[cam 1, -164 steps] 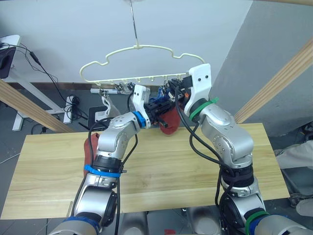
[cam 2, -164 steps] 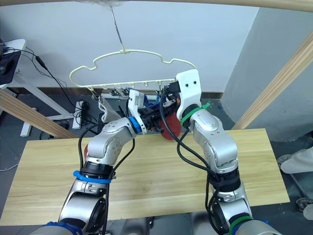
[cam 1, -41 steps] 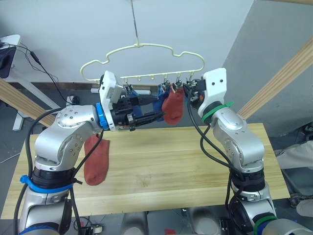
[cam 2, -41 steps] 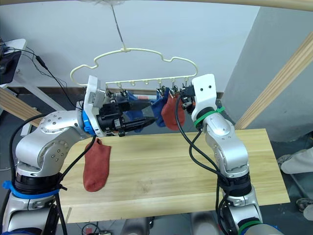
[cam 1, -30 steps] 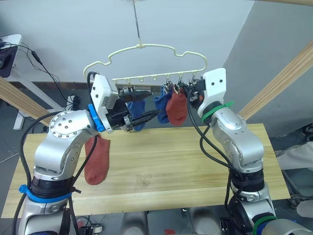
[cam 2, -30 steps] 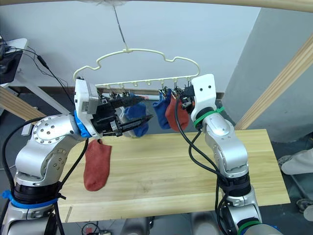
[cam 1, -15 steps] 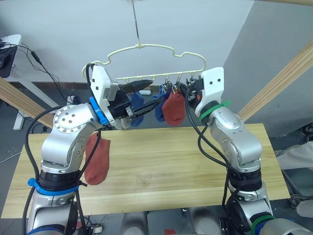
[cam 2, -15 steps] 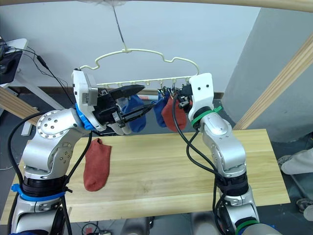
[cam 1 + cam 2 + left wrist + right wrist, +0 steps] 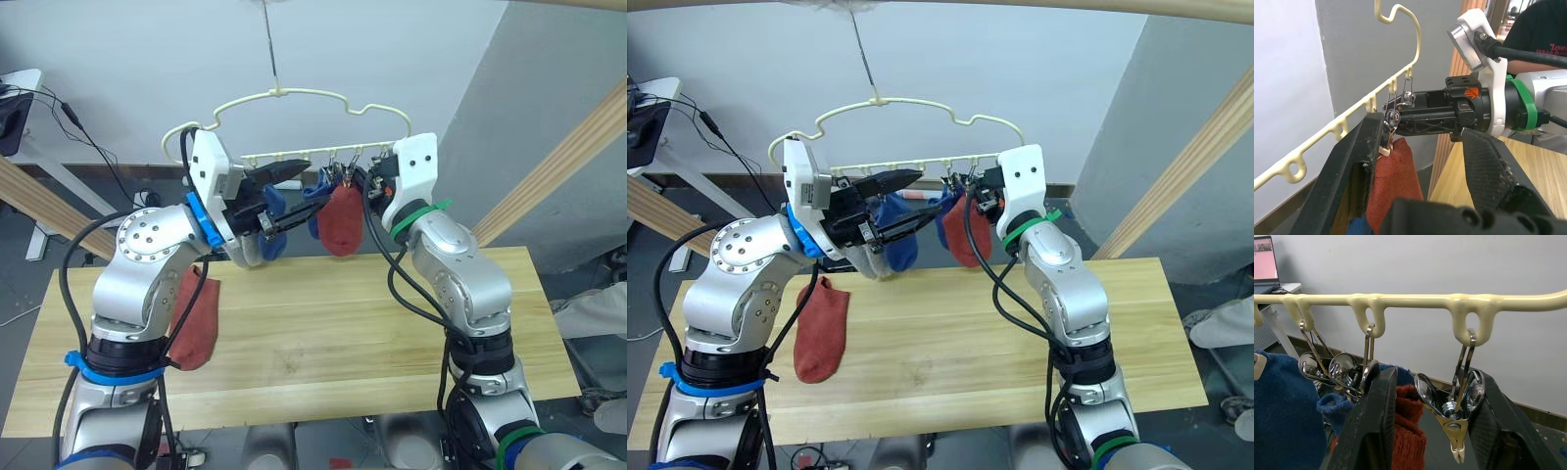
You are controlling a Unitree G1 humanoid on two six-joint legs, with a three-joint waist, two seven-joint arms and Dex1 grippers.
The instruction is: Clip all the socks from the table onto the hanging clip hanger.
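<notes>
- Left jaws (image 9: pixel 286 199) gaped wide beside the hung socks; right jaws (image 9: pixel 1432 431) stood open around a clip (image 9: pixel 1455 406).
- One rust-red sock (image 9: pixel 199 318) lay on the table (image 9: pixel 392 323).

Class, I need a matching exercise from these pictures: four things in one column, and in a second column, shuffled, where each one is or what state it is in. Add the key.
Things
1. rust-red sock
2. second rust-red sock
3. blue sock
4. left gripper

Places or states
A. lying flat on the table
B. hanging from the clip hanger, next to the right gripper
C. open, raised near the clips
D. hanging behind the left gripper's fingers

Pairs: 1-B, 2-A, 3-D, 4-C
</notes>
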